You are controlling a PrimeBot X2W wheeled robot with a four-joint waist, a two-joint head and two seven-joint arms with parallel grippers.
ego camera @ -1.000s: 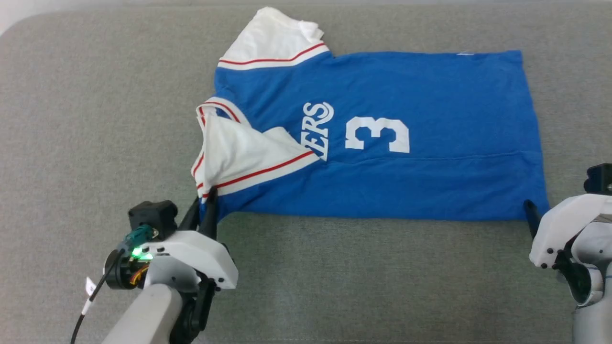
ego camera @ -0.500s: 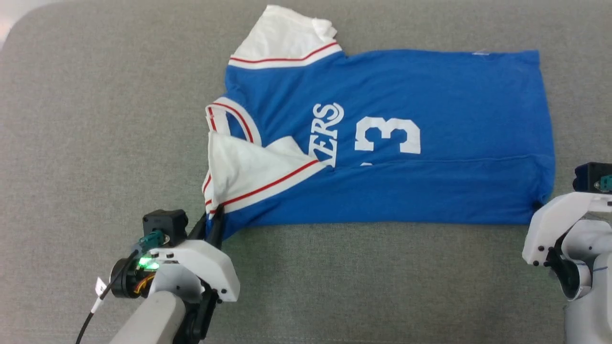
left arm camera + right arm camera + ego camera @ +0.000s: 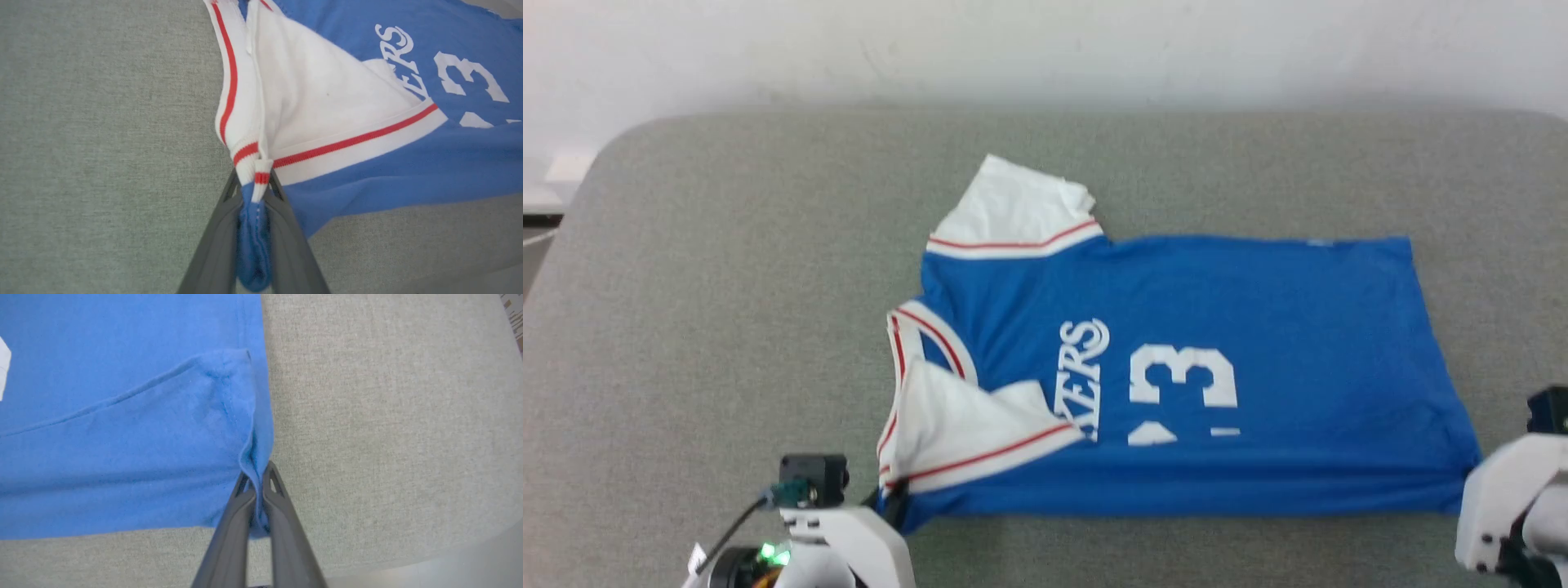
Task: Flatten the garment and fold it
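The garment (image 3: 1258, 327), a royal-blue jersey with white sleeves and red-striped trim, lies sideways on the grey table (image 3: 727, 327), collar to the left, near edge folded over the lettering. In the left wrist view my left gripper (image 3: 254, 179) is shut on the garment's (image 3: 327, 102) bunched near-left corner by the white sleeve. The right wrist view shows my right gripper (image 3: 257, 477) shut on the near-right hem corner of the garment (image 3: 122, 437), which rises off the table. In the head view the left gripper (image 3: 890, 502) and the right arm's white housing (image 3: 1503, 506) sit at the shirt's two near corners.
The grey fabric-covered table (image 3: 388, 396) has rounded corners. A pale wall (image 3: 1045, 49) runs behind it. The table's near-right edge (image 3: 449, 555) drops off to a light floor close to the right gripper.
The right gripper has closed on the hem corner. Both near corners have shifted, and the near edge now covers less of the number. The head camera has tilted up, bringing the wall into view.
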